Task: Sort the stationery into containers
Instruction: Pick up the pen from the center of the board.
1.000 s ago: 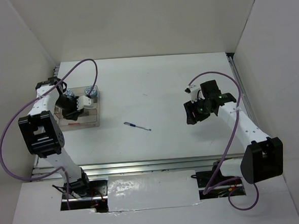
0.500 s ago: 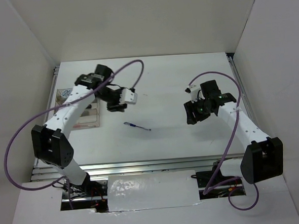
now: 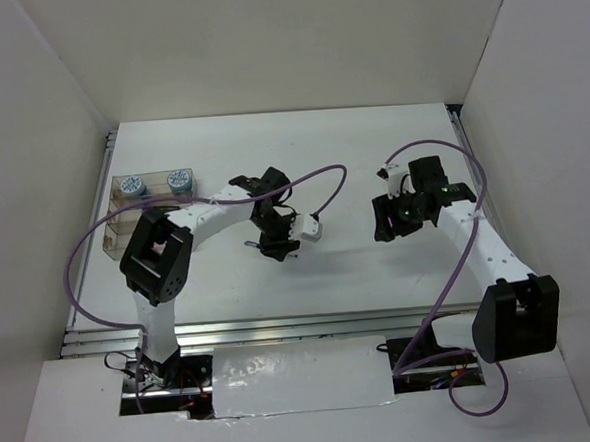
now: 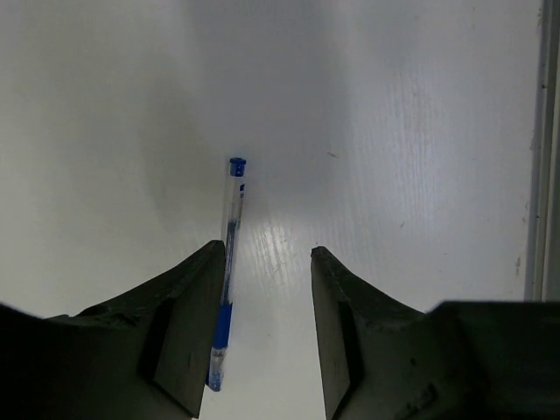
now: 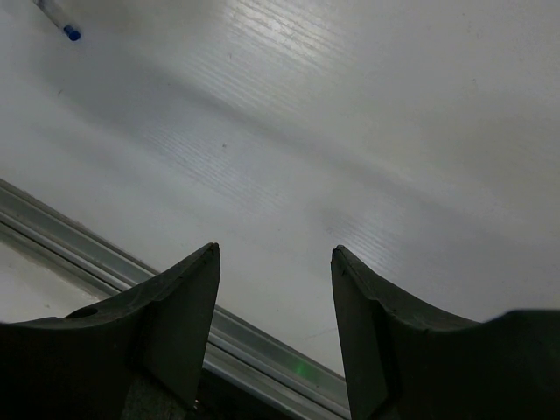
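Over the blue pen (image 4: 234, 206), left gripper (image 4: 267, 254) jaws apart; right gripper (image 5: 276, 252) spread above bare table

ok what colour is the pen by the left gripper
The pen is blue, with a clear barrel; left wrist view shows it best.

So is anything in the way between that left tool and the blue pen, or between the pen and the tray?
Nothing visible. The left tool hangs open right over the blue pen, which lies on bare table beside one finger. Toward the tray, only the robot's own arm reaches across.
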